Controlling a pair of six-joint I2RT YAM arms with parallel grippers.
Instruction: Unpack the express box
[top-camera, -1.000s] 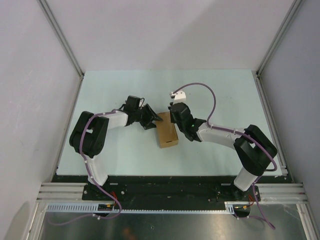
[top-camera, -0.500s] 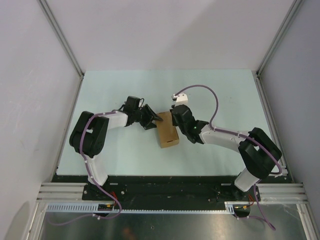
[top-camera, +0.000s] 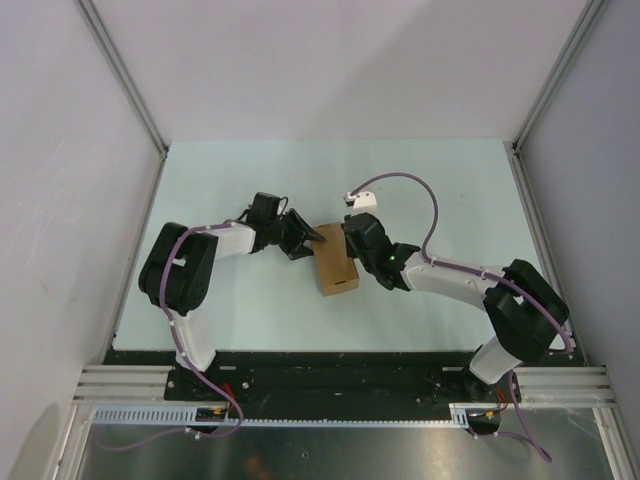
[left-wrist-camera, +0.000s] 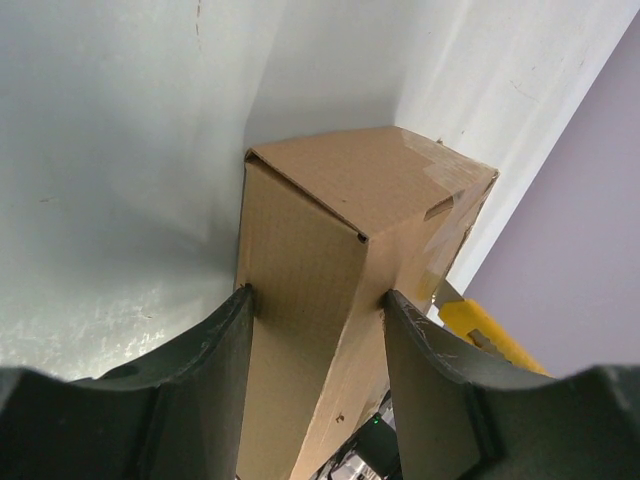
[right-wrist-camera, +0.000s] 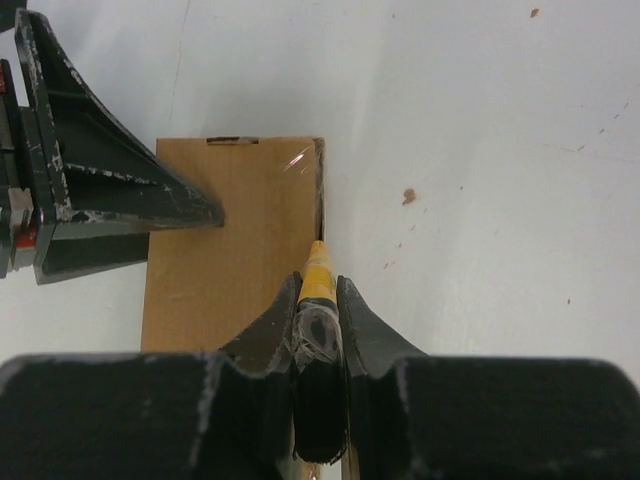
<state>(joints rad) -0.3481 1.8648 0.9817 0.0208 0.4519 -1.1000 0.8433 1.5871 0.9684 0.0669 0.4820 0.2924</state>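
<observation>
The express box (top-camera: 336, 268) is lying mid-desk (top-camera: 420, 180), its long axis running away from the arm bases. The left gripper (top-camera: 310, 238) is clamping its far end through its thickness. The right gripper (right-wrist-camera: 318, 290) is clenching the utility knife (right-wrist-camera: 320, 268), whose tip is sitting at the box's right long edge, apart from the left gripper's fingers.

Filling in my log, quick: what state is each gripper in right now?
Left gripper: closed on the express box, one finger on top, one underneath.
Right gripper: shut on the utility knife, tip at the box's edge.
</observation>
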